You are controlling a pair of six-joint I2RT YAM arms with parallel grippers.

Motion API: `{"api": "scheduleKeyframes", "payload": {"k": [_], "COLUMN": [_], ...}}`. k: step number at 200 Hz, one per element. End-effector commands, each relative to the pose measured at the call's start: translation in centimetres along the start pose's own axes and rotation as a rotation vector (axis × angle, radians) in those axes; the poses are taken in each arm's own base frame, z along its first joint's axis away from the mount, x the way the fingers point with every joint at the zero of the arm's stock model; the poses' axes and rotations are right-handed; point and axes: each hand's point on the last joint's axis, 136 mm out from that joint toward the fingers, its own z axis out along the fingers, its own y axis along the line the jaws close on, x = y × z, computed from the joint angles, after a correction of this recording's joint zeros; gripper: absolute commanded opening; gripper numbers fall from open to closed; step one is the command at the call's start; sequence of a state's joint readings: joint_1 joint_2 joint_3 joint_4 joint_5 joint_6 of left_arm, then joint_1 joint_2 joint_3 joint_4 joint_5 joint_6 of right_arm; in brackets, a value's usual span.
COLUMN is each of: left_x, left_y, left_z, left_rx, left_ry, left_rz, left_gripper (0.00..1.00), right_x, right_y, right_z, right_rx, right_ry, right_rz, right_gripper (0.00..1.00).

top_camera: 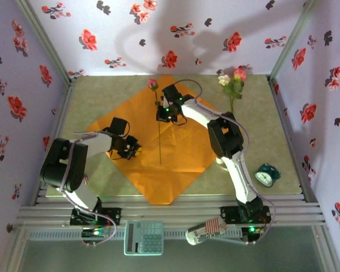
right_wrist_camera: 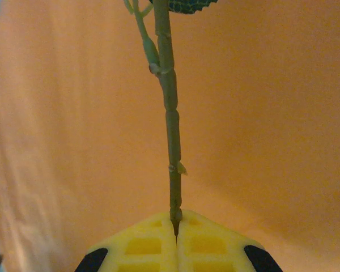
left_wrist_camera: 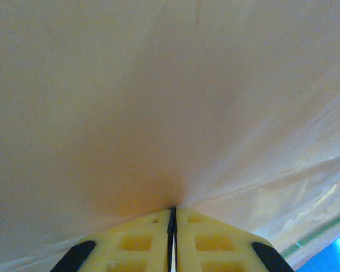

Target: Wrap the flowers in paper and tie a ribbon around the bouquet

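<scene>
L gripper pinching paper, R clamped on a rose.
Near to far: left gripper (top_camera: 130, 148) is closed on the orange paper (top_camera: 181, 164), just left of the stem's near end; right gripper (top_camera: 163, 116) grips the rose (right_wrist_camera: 171, 113) further up. Stem runs near-far down the sheet's middle, head at the far corner. R arm is nearer the spare flowers (top_camera: 232, 82), off-sheet far right.

The orange paper (top_camera: 175, 170) is lying spread as a diamond, creasing at a pinched spot. One pink rose (top_camera: 159, 136) is stretching along its middle, head overhanging the far corner; pink and cream roses (top_camera: 232, 79) are lying off it, far right
</scene>
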State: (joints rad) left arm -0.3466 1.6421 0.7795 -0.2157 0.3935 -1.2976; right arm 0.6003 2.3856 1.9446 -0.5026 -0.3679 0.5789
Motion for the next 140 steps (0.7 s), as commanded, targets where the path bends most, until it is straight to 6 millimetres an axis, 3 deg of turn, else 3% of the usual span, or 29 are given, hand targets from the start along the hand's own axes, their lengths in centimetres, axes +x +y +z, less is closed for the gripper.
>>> {"api": "scheduleKeyframes", "payload": {"k": [1, 17, 31, 47, 60, 74, 81, 106, 121, 140], "left_x": [1.9, 2.0, 2.0, 2.1, 2.1, 2.1, 2.1, 2.1, 2.1, 2.1], "left_y": [2.7, 2.7, 2.6, 2.6, 2.6, 2.5, 2.5, 2.6, 2.8, 3.0], "left_z": [1.0, 1.0, 0.9, 0.8, 0.8, 0.8, 0.7, 0.7, 0.7, 0.7], "left_rx": [-0.091, -0.091, -0.087, -0.086, -0.087, -0.086, -0.083, -0.086, -0.084, -0.088], "left_ry": [0.049, 0.051, 0.050, 0.050, 0.050, 0.051, 0.049, 0.047, 0.043, 0.042], "left_rz": [-0.033, -0.032, -0.031, -0.030, -0.030, -0.028, -0.028, -0.030, -0.034, -0.039], "left_gripper": [0.10, 0.10, 0.10, 0.10, 0.09, 0.10, 0.10, 0.09, 0.09, 0.09], "right_x": [-1.5, -1.4, -2.7, -5.3, -7.5, -9.3, -9.7, -9.6, -9.1, -8.5], "right_y": [1.1, 0.4, 0.4, 0.2, -1.5, -5.3, -8.3, -17.4, -22.0, -26.9], "right_z": [-0.2, -0.3, -2.9, -7.8, -12.5, -17.1, -19.0, -23.8, -25.5, -25.9], "right_rx": [-0.025, 0.020, 0.056, 0.062, 0.088, 0.136, 0.184, 0.328, 0.418, 0.531], "right_ry": [-0.021, -0.009, -0.068, -0.184, -0.273, -0.336, -0.345, -0.344, -0.325, -0.266], "right_rz": [0.021, 0.023, 0.009, 0.008, 0.022, 0.058, 0.090, 0.179, 0.219, 0.268], "right_gripper": [0.09, 0.37, 0.54, 0.61, 0.60, 0.57, 0.55, 0.52, 0.52, 0.52]}}
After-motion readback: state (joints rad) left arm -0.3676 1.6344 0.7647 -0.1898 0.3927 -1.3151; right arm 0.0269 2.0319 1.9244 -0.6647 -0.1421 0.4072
